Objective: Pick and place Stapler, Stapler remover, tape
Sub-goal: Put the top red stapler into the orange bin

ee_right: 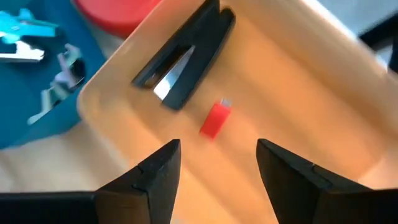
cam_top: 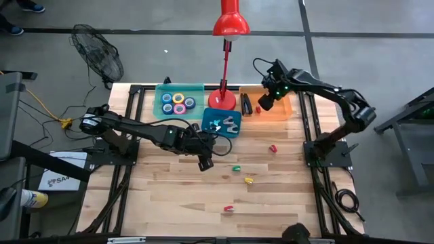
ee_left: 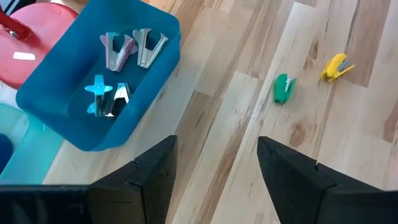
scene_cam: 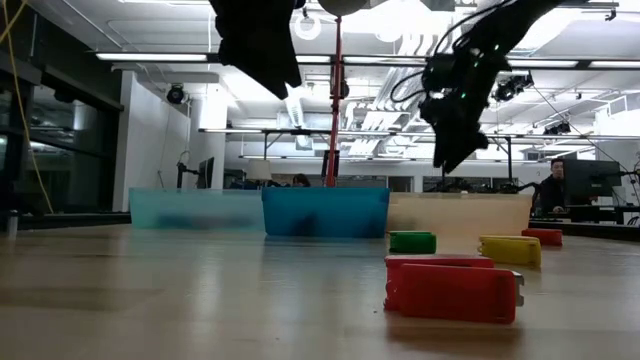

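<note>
Several coloured tape rolls [cam_top: 178, 102] lie in a teal tray [cam_top: 163, 107] at the far side. A blue bin [cam_top: 232, 131] holds several staple removers [ee_left: 124, 50]. An orange tray [cam_top: 281, 112] holds a black stapler [ee_right: 183, 65] and a small red stapler [ee_right: 216, 119]. Small staplers lie on the table: red [cam_top: 273, 148], green [cam_top: 237, 168], yellow [cam_top: 249, 180] and red [cam_top: 228, 209]. My left gripper [cam_top: 205, 163] is open and empty above the table, just near of the blue bin. My right gripper [cam_top: 266, 102] is open and empty above the orange tray.
A red desk lamp stands with its base [cam_top: 222, 99] between the teal tray and the orange tray, and its pole rises over the bins. A black fan [cam_top: 98, 54] stands beyond the table's far left corner. The near half of the table holds only the small staplers.
</note>
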Controlling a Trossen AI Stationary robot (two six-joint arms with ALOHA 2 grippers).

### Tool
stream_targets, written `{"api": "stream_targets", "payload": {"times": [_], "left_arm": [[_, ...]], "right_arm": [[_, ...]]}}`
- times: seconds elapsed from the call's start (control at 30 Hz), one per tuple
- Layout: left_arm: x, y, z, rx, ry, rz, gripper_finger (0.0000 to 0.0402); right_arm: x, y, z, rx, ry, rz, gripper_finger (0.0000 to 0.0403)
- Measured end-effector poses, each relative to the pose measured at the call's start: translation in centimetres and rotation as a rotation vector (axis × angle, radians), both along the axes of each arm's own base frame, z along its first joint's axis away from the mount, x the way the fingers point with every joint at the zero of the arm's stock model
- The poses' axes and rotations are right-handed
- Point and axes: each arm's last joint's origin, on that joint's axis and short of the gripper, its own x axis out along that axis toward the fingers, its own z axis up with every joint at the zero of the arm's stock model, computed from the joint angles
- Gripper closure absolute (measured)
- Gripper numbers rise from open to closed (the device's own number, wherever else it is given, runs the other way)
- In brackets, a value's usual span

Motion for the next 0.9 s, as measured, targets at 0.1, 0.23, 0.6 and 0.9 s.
{"api": "stream_targets", "payload": {"times": [0.1, 0.23, 0.6, 0.9], "left_arm": [[0.0, 0.0, 0.0, -0.001, 0.001, 0.001, 0.0184], [0.0, 0.0, 0.0, 0.001, 0.001, 0.001, 0.0184], [0.0, 0.0, 0.0, 0.015, 0.011, -0.016, 0.0184], [-0.8, 0.1, -0.5, 0.091, 0.138, -0.115, 0.0184]], "right_arm": [[-0.8, 1.6, 1.4, 0.034, 0.004, -0.009, 0.0201], [-1.9, 4.3, 3.4, 0.071, 0.004, -0.009, 0.0201], [-3.6, 12.1, 6.9, 0.079, 0.038, -0.075, 0.0201], [-3.6, 17.9, 1.6, 0.223, 0.152, -0.165, 0.0201]]}}
